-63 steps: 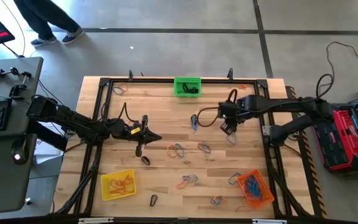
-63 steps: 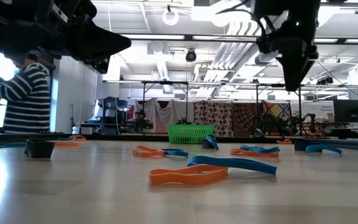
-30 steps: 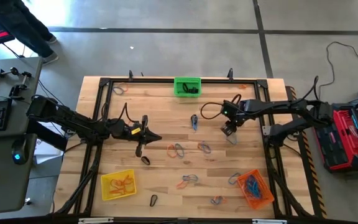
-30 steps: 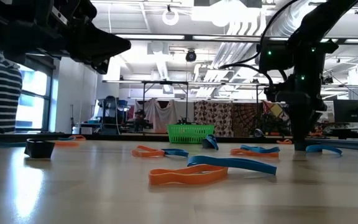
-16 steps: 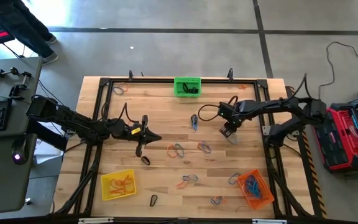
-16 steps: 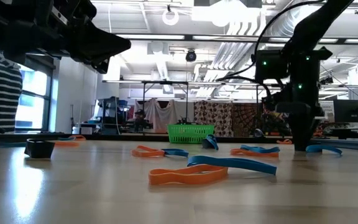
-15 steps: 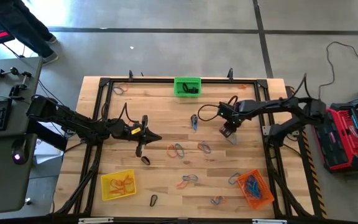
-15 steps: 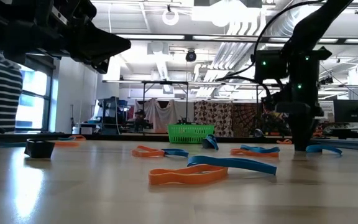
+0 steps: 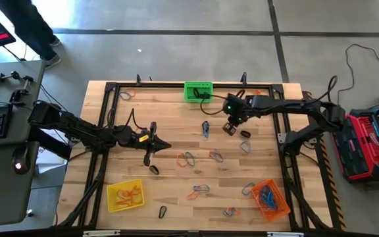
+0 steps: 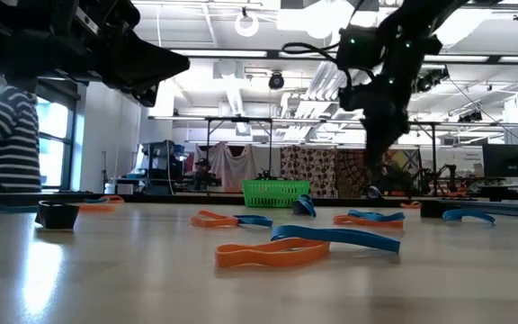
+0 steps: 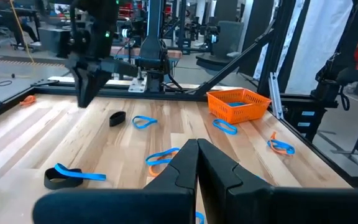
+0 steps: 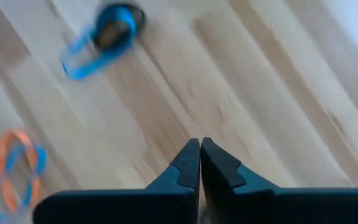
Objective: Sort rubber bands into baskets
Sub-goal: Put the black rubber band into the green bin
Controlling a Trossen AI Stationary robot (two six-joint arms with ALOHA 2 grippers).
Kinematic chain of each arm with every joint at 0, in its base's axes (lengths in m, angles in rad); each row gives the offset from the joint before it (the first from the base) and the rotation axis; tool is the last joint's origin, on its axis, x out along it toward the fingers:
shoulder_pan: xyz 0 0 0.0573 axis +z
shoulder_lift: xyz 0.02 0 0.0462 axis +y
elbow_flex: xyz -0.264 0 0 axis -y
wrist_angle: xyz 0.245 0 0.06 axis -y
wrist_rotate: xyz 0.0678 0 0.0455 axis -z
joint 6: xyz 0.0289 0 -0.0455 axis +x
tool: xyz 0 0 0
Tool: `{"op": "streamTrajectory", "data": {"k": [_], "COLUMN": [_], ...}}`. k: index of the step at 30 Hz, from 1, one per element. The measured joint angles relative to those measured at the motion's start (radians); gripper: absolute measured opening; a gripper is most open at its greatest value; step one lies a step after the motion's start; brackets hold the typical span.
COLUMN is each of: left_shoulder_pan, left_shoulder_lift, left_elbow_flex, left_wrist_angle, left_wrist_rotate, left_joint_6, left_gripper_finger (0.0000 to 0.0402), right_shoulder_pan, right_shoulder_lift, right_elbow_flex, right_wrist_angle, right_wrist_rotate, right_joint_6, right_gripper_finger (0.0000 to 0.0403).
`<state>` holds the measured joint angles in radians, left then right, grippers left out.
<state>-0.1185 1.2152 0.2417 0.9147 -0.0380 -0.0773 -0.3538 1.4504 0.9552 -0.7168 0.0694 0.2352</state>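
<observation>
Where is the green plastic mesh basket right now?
High view: the green plastic mesh basket sits at the table's far edge, centre, just left of the right gripper.

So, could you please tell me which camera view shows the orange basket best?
The high view: the orange basket shows whole from above, with bands inside. The left wrist view shows it side-on, farther off, hiding most of what it holds. The low and right wrist views do not show it.

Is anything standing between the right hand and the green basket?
Nothing visible does. The right hand, shut, hangs over the table, with only the arm's own cable and bare wood between it and the green basket. The nearest rubber band, a blue one, lies flat off to the side.
</observation>
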Motion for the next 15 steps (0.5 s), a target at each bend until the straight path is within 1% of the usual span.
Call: {"op": "streamTrajectory", "data": {"k": [3, 6, 11, 13, 15], "left_shoulder_pan": [-0.003, -0.003, -0.003, -0.003, -0.003], "left_shoulder_lift": [0.000, 0.000, 0.000, 0.000, 0.000], "left_elbow_flex": [0.000, 0.000, 0.000, 0.000, 0.000], "left_wrist_angle": [-0.014, -0.020, -0.021, -0.021, -0.021], "left_wrist_rotate": [0.000, 0.000, 0.000, 0.000, 0.000], "left_joint_6": [-0.016, -0.016, -0.015, -0.016, -0.016], "left_gripper_finger": [0.0000, 0.0000, 0.0000, 0.0000, 0.0000], "right_shoulder_pan": [0.000, 0.010, 0.037, 0.035, 0.031], "right_shoulder_lift": [0.000, 0.001, 0.002, 0.003, 0.003], "right_elbow_flex": [0.012, 0.010, -0.076, -0.120, -0.155], "right_wrist_angle": [-0.133, -0.240, -0.225, -0.193, -0.160], "right_wrist_rotate": [0.001, 0.001, -0.003, -0.001, -0.001], "right_joint_6": [-0.013, -0.025, -0.110, -0.123, -0.127], "right_gripper_finger": [0.0024, 0.0069, 0.0148, 0.0168, 0.0180]}}
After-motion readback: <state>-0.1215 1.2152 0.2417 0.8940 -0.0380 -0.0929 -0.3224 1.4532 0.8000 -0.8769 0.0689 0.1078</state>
